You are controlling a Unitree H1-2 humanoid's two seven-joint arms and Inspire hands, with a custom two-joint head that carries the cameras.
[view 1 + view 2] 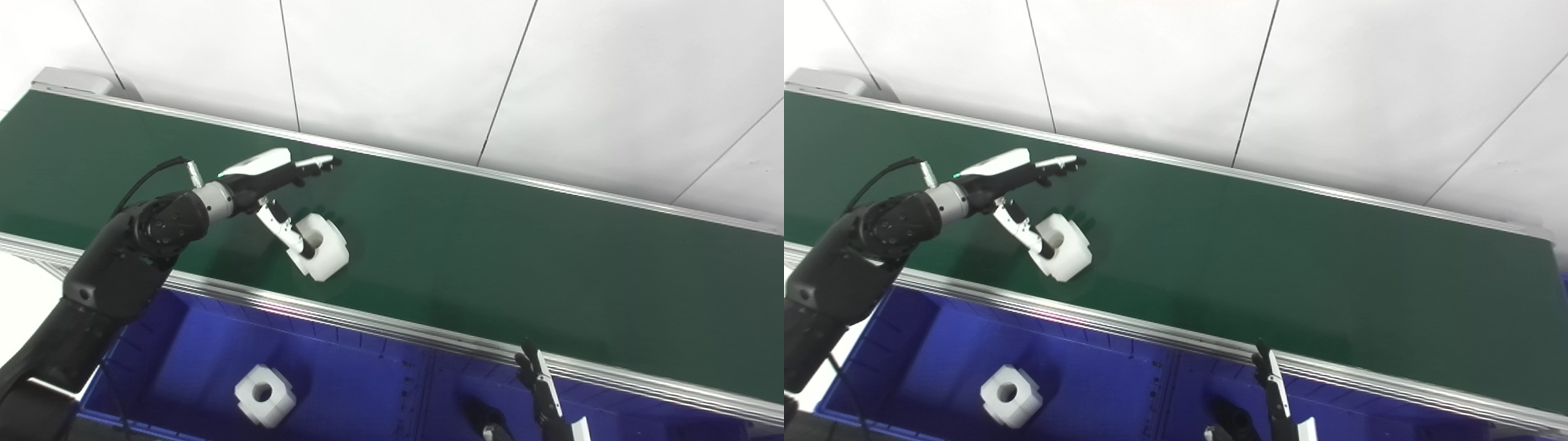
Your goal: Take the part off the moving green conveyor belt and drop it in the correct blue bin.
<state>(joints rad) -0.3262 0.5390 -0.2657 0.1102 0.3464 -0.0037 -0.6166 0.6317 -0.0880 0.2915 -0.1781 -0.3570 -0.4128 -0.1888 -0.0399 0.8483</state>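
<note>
Clearly, in the left eye view, the pick is only beginning. The left robot hand (269, 174) reaches out over the green conveyor belt (490, 245) with its fingers (312, 164) stretched flat and apart, and its thumb (285, 228) angling down to the white part (323, 247), the tip at or in the part's central hole. Nothing is clamped yet; the part sits on the belt near its front rail. Below the rail, the left blue bin (184, 343) already holds a matching white part (264, 395), which suggests this is the bin to aim for. The right robot hand (539, 386) waits low at the bottom edge, by the rail, with its fingers pointing up; whether they are spread or together I cannot tell.

Seen from the right eye view, the same layout holds: the left robot hand (1010, 174) hovers over the part (1062, 247), its fingers above and beyond it, not wrapped round it. The next move, as I judge it, calls for lowering the fingers onto the part's far side and closing them against the thumb while the belt carries it along, then lifting and bringing it back over the rail to the left blue bin (931, 343).
</note>
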